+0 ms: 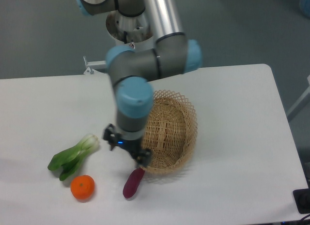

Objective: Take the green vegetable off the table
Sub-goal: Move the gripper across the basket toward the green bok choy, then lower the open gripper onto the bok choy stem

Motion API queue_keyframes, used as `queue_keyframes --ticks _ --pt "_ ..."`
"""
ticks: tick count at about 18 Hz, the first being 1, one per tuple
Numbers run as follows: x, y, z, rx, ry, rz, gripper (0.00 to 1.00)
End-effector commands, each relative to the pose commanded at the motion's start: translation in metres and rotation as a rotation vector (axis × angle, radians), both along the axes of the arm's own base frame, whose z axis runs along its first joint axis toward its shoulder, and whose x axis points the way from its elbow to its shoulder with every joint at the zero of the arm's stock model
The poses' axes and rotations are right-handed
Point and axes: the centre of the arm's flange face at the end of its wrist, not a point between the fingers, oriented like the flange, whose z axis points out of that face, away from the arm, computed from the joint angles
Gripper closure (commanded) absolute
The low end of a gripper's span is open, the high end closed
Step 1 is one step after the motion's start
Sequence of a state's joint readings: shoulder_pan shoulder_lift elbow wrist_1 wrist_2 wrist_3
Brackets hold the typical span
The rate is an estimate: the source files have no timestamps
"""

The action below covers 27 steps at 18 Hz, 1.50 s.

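Bok choy, the green vegetable (72, 157), is lying flat on the white counter (237, 118) near its front left, dark leaves pointing toward the lower left and pale stem base angling up to the right. Nothing is touching or holding it, so the pick is not yet made. Just below it, a round orange fruit (82, 187) is sitting close by but apart. To the right, a purple sweet potato (133, 183) is lying at a slant, its upper end reaching up under the arm's tool. Behind that, a woven wicker basket (172, 133) is resting upright, its opening facing the camera. The robot arm is reaching down from the top of the view, its wrist hanging between the bok choy and the basket. The gripper (138, 159) is hovering well above the sweet potato rather than over the bok choy, so it likely needs to shift left. Its fingers are spread wide open.
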<state>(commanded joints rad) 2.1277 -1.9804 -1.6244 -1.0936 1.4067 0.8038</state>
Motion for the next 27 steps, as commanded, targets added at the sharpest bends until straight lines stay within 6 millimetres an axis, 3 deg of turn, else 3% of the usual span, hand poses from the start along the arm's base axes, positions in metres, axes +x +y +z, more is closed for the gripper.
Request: queue_keyframes --ticks 2,7,15,27 --pt "0.019 -0.001 -0.014 -0.026 -0.016 -0.026 0.0" --pt "0.039 -0.015 -0.043 -0.083 -0.047 -0.043 0.0" --pt "0.068 -0.006 -0.069 -0.126 -0.071 -0.045 0.0" --pt "0.081 0.009 -0.092 -0.125 -0.063 -0.003 0.0"
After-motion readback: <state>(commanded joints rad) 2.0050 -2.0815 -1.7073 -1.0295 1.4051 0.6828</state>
